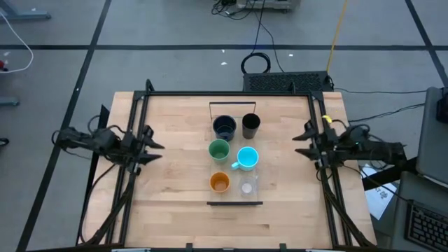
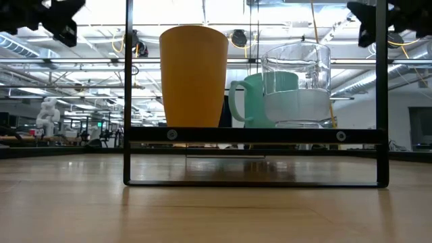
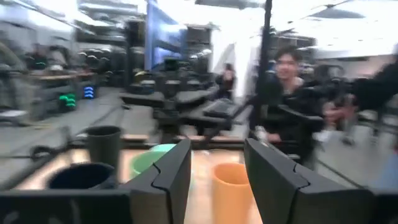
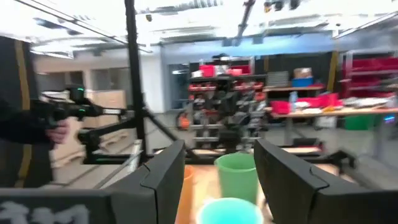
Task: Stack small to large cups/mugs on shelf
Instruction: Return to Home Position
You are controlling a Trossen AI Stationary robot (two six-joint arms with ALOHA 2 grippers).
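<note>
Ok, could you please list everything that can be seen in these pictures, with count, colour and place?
table: one, light wood, under both arms
shelf: one, transparent with dark end frames, middle of the table
orange cup: one, orange, shelf end nearest the low camera, left arm's side
clear cup: one, transparent, same end, beside the orange cup
green cup: one, green, middle of the shelf, left arm's side
blue mug: one, bright blue, middle, beside the green cup
dark mug: one, dark, opposite end, left arm's side
black cup: one, black, beside the dark mug
people: at least two, dark clothing, beyond the table
left gripper: one, dark, open, at the table's left edge
right gripper: one, dark, open, at the table's right edge
</note>
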